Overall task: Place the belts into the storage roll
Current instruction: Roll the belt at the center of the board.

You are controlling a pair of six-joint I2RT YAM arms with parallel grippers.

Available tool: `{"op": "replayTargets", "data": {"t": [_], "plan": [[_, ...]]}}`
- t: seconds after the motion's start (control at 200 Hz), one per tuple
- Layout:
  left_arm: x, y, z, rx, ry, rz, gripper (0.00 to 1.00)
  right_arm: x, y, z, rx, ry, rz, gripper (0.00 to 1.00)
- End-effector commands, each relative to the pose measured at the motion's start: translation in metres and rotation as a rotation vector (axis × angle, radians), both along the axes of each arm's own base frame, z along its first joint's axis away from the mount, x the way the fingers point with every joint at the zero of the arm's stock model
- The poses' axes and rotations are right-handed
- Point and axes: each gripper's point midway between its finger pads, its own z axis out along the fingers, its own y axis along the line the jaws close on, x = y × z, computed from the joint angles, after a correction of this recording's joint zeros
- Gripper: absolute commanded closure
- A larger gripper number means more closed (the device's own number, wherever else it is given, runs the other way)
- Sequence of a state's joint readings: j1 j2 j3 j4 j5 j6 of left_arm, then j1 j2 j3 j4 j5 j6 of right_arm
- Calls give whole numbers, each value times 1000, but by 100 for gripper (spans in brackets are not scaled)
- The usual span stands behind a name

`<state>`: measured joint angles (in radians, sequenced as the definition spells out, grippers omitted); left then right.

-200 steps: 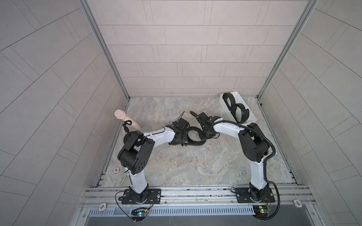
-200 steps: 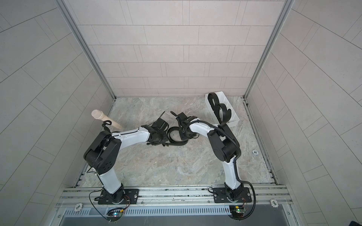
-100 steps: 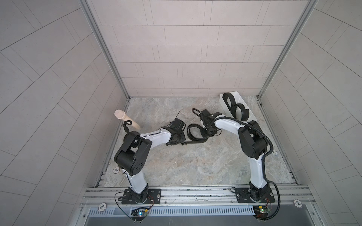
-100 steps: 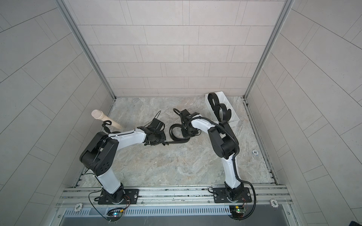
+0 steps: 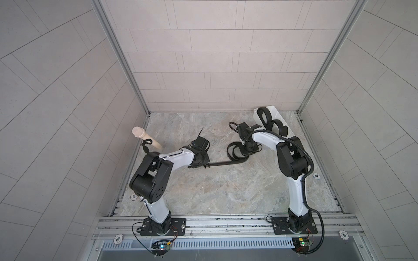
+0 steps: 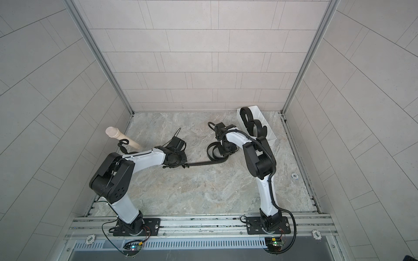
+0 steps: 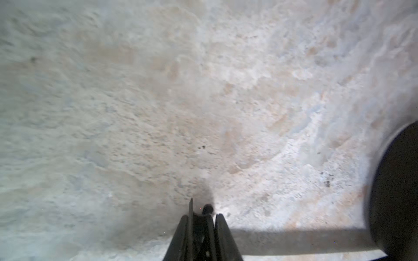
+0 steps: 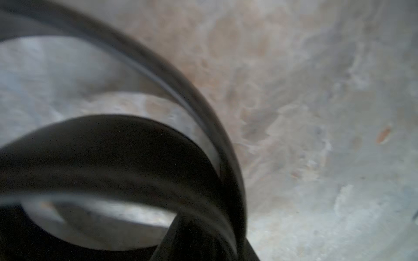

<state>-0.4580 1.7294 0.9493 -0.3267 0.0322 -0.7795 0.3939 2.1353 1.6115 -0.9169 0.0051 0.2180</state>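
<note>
A black belt [image 5: 226, 162] lies on the marble floor between my arms in both top views. Its tail runs straight to my left gripper [image 5: 204, 165], which is shut on the buckle end. In the left wrist view a thin strap and a pin sit between the nearly touching fingers of the left gripper [image 7: 202, 214]. The loose coil of the belt [image 6: 212, 151] sits at my right gripper [image 5: 245, 151]. In the right wrist view blurred loops of the belt [image 8: 126, 153] hide the jaws. The storage roll [image 5: 274, 110], a white tray at the back right, holds two coiled belts [image 5: 263, 115].
A beige peg [image 5: 147, 137] on a stand leans at the back left, close behind my left arm. A round chip [image 5: 316, 175] lies on the floor to the right of the right arm. Tiled walls close three sides. A metal rail [image 5: 226, 222] runs along the front.
The two grippers have moved apart: the left one drew back leftward and pulled the belt's tail out straight. The right one carried the coil toward the tray.
</note>
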Motion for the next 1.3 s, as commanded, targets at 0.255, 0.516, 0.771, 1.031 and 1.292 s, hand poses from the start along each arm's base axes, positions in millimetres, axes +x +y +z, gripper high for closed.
{"op": "replayTargets", "data": {"t": [0.255,0.516,0.771,1.031,1.292], "plan": [[-16,75,4,300,117,27,100,-30,-67,-24,-335,179,97,77],[-5,104,22,308,90,90,100,-22,-78,-19,-379,180,102,73],[-1,136,35,304,67,187,100,-17,-81,-18,-383,185,103,73],[-5,167,43,304,61,265,100,-15,-82,-18,-375,188,102,72],[-6,192,52,302,52,318,100,-15,-82,-18,-373,190,105,73]]}}
